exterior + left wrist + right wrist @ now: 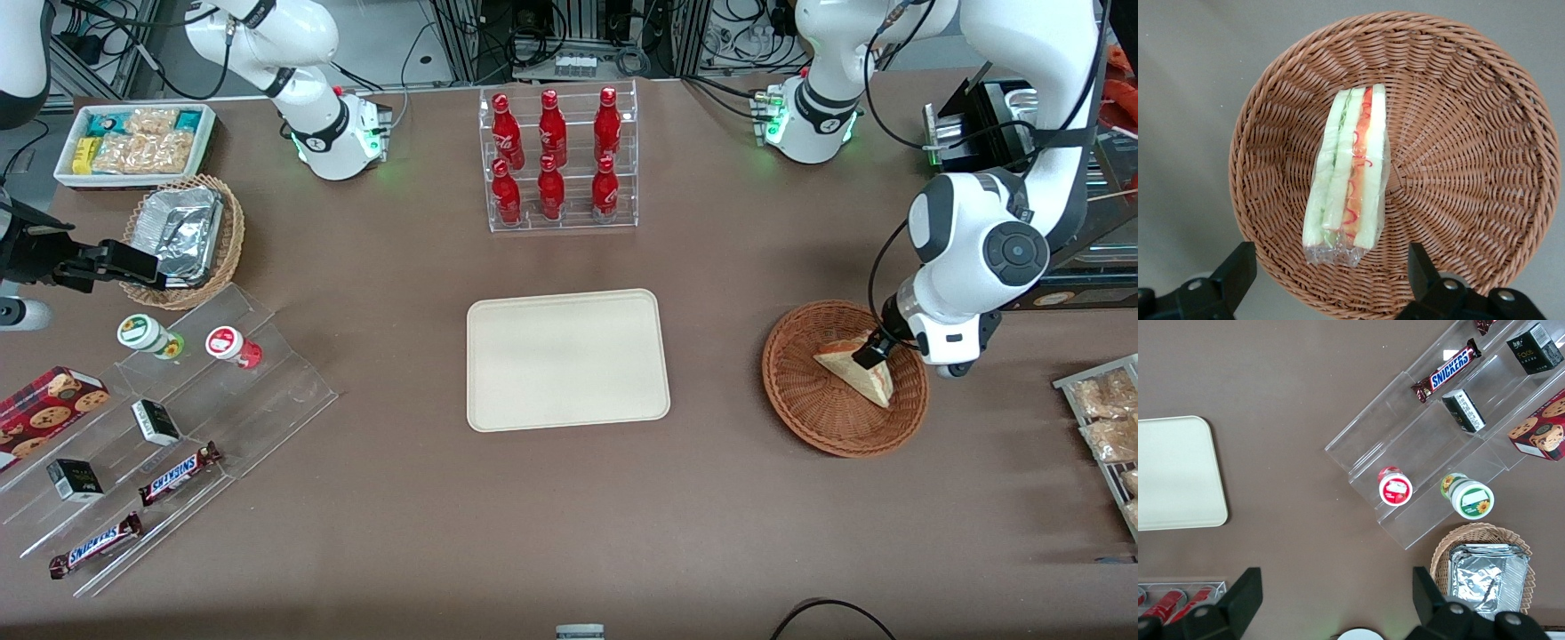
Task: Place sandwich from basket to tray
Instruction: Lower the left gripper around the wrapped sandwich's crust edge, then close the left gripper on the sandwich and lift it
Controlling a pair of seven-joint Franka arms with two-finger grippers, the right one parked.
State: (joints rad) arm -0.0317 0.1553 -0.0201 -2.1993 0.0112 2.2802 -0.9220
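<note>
Nearest the front camera among the task's things, the basket (845, 378) sits on the tabletop (569, 498) toward the working arm's end, and the sandwich (858, 371) lies inside it, a wrapped wedge resting on the woven floor with its striped cut edge turned up toward the wrist camera. The tool (871, 350) hangs well above the end of the wedge farther from the front camera; in the wrist view its two fingers (1237, 269) stand wide apart, one to each side of the sandwich's (1348, 175) nearer end, and they hold nothing. The wedge runs lengthwise between the fingers, so a close would likely squeeze it across its bread faces, which looks like the intended grip. The risks, as I judge them, come from the wrap and the weave: the clear film looks slick and loose at the crimped end, so the fingers may pinch film instead of bread and let the wedge slide out on the lift. The wedge is soft and could buckle under a hard squeeze. Coming down too low could catch a fingertip in the wicker of the basket (1458, 167) and drag it. A little farther off, well apart toward the middle of the tabletop, the tray (567, 358) waits with no sandwich on it.
</note>
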